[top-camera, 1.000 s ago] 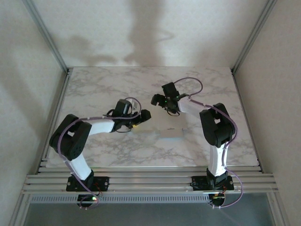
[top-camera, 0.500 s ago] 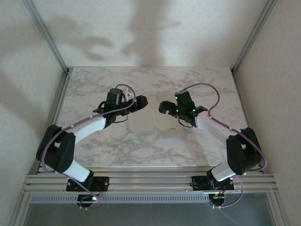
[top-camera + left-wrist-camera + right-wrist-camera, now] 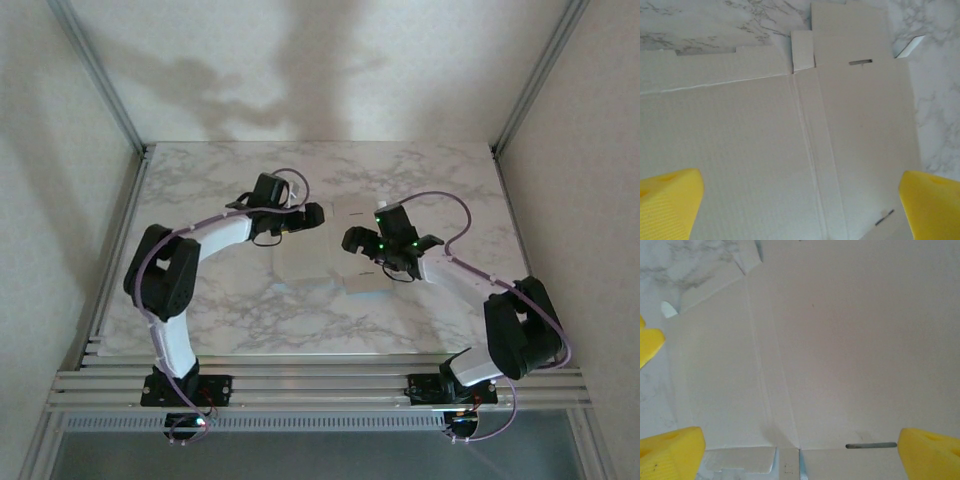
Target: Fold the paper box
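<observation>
Marble table (image 3: pixel 225 322) between white walls: the paper box (image 3: pixel 315 260) lies flat at centre, pale face up; 2 bent arms poise the left gripper (image 3: pixel 303 219) and right gripper (image 3: pixel 389 252) wide-jawed above it.

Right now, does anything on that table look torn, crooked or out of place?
Nothing stands out. The box lies flat and unfolded on the table, pale face up, with clean creases and no tears that I can see. The left tool and right tool hang open above it.

White links, black joints: left arm (image 3: pixel 215 236) and right arm (image 3: pixel 466 282), each trailing purple cable (image 3: pixel 455 214). Fingers (image 3: pixel 667 200) are yellow, finely textured.
</observation>
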Available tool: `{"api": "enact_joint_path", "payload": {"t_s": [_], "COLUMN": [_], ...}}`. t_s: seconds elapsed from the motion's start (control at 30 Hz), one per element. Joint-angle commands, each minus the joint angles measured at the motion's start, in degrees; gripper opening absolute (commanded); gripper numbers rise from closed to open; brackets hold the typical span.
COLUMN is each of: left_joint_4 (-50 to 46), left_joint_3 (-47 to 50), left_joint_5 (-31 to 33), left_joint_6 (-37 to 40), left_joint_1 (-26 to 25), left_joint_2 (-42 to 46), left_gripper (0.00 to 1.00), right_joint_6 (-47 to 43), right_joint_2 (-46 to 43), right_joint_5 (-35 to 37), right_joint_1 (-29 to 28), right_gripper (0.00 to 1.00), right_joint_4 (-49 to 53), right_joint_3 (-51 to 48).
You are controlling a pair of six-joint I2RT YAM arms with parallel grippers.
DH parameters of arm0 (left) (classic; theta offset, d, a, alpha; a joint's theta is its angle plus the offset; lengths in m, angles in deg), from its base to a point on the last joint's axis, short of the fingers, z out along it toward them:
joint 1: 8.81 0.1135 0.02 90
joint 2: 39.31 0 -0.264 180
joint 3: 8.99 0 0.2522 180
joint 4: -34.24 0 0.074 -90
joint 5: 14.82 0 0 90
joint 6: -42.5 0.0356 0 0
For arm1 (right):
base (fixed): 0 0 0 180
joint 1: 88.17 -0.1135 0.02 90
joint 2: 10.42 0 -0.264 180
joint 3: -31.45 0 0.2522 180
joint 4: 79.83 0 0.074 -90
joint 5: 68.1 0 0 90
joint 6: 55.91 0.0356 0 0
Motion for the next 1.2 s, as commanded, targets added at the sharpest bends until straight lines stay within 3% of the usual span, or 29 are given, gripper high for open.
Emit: {"api": "enact_joint_path", "payload": {"t_s": [0.0, 0.2, 0.37, 0.63, 0.9, 1.17], "left_joint_4": [-5.2, -10.5, -8.3, -8.8, -3.2, 5.9], "left_joint_3": [-3.4, -9.1, -8.5, -9.0, 1.8, 15.9], "left_joint_5": [-0.7, -2.2, -1.0, 0.9, -0.1, -0.4], "left_joint_6": [3.9, 4.7, 1.8, -2.8, -9.0, -17.0], "left_joint_1": [0.4, 0.8, 0.8, 0.7, -0.4, -4.8], "left_joint_2": [-2.6, -8.0, -8.3, -11.5, -5.1, 3.2], "left_gripper": [0.99, 1.00, 0.99, 1.00, 1.00, 1.00], "right_joint_6": [5.0, 7.2, 6.5, 6.3, 7.5, 1.7], "right_joint_2": [2.3, 5.4, 7.9, 13.1, 17.0, 23.0], "right_joint_5": [-0.5, 0.3, 0.9, -4.7, -2.1, -0.2], "right_joint_1": [-0.9, -1.0, -0.8, 2.1, 2.8, 3.5], "right_gripper": [0.99, 0.99, 0.99, 0.99, 0.99, 0.99], "right_joint_4": [1.8, 6.7, 5.6, 1.7, -0.4, 2.9], "right_joint_3": [0.6, 3.7, 3.6, 5.2, 6.3, 16.9]}}
